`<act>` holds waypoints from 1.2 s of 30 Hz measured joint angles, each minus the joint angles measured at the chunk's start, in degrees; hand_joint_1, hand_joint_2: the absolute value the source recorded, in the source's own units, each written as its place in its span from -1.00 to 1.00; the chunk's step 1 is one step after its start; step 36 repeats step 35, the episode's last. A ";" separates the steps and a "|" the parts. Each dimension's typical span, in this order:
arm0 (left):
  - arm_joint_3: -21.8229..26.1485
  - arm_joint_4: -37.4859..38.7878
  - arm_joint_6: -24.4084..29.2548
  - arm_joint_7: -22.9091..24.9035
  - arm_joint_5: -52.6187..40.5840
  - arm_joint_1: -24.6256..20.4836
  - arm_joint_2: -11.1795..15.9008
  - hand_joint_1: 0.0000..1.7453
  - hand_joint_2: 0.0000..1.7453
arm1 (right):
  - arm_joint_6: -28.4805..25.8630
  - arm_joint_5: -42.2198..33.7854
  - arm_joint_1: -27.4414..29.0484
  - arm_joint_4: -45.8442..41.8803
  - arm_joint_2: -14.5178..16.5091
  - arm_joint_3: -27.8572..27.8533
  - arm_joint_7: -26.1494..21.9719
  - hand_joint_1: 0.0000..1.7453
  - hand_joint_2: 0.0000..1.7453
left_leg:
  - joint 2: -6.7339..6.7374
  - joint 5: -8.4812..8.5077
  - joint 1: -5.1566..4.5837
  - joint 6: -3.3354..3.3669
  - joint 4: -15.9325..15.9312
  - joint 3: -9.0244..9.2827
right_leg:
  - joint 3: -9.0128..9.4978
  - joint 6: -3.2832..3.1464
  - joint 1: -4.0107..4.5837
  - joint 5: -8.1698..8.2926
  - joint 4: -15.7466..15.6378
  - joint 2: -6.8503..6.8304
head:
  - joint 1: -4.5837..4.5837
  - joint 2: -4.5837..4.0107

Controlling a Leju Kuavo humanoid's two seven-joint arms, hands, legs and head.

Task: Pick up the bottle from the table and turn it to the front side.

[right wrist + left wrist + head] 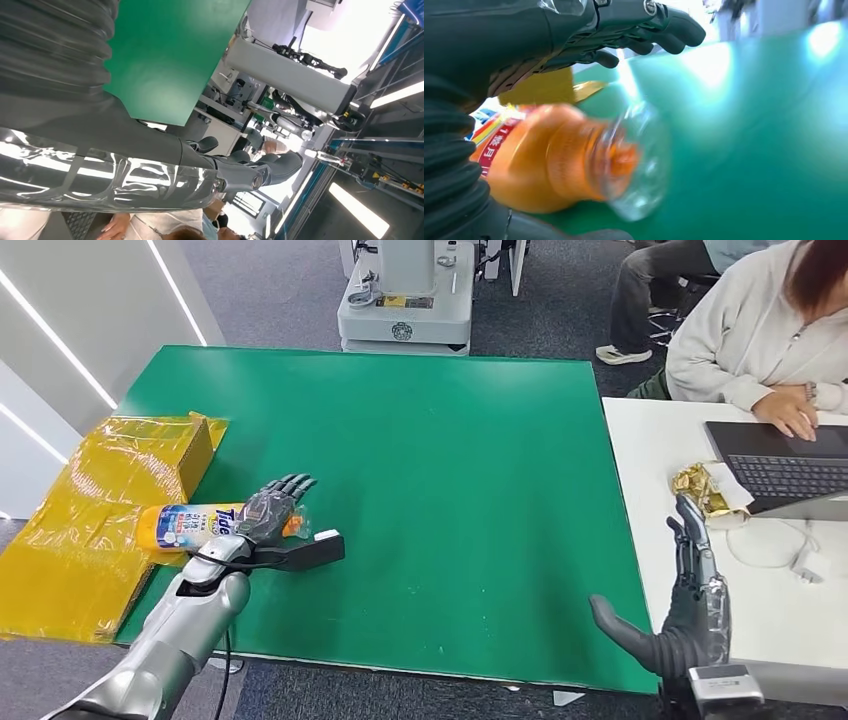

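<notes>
Lying under left hand (268, 512): bottle (190, 526)

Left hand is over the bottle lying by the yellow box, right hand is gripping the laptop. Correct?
Not quite. The right hand holds nothing: in the head view it is open at the table's right edge, apart from the laptop. The left hand is over the lying bottle.

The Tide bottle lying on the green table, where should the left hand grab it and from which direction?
Probably around the labelled middle of the bottle, coming down from above. It lies on its side on the green table, cap end pointing toward the table's centre, so the wide body offers the steadiest wrap; the clear cap is narrower and looks slippery. The left hand is already over it, fingers spread above, thumb low beside it.
</notes>
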 joint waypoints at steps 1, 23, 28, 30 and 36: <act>-0.04 -1.13 1.24 -0.76 1.80 0.48 -0.48 -1.00 1.00 | 0.00 0.05 -0.07 0.12 0.12 0.01 0.01 -1.00 1.00 | 0.01 0.00 0.00 0.00 0.00 0.00 | -0.01 0.00 0.00 0.00 0.00 0.01 | 0.00 0.00; -4.54 -23.42 7.23 -11.33 38.24 5.17 -7.38 -1.00 1.00 | -3.17 -6.13 -0.64 2.69 -0.23 2.61 0.13 -1.00 1.00 | -0.02 -0.02 0.00 0.01 0.01 -0.02 | -0.02 0.02 0.00 -0.02 -0.03 -0.01 | 0.00 0.00; -6.15 -24.98 7.56 -11.92 38.74 5.33 -8.28 -1.00 1.00 | -4.06 -6.76 0.04 2.16 -0.39 2.81 0.14 -1.00 1.00 | -0.02 -0.02 0.00 0.01 0.01 -0.03 | -0.02 0.02 0.00 -0.02 -0.03 -0.02 | 0.01 0.00; -6.71 -25.75 7.41 -11.78 39.10 5.47 -8.66 -1.00 1.00 | -4.23 -7.00 0.38 1.74 -0.44 2.82 0.27 -1.00 1.00 | -0.01 -0.02 0.00 0.02 0.01 -0.03 | -0.02 0.02 0.00 -0.02 -0.03 -0.01 | 0.01 0.00; -7.59 -28.01 5.14 -11.17 42.09 6.02 -9.51 -1.00 1.00 | -5.14 -7.65 1.91 0.09 -0.73 2.82 0.70 -1.00 1.00 | -0.03 -0.04 0.00 0.05 0.01 -0.05 | -0.02 0.03 0.00 -0.02 -0.04 -0.04 | 0.01 0.00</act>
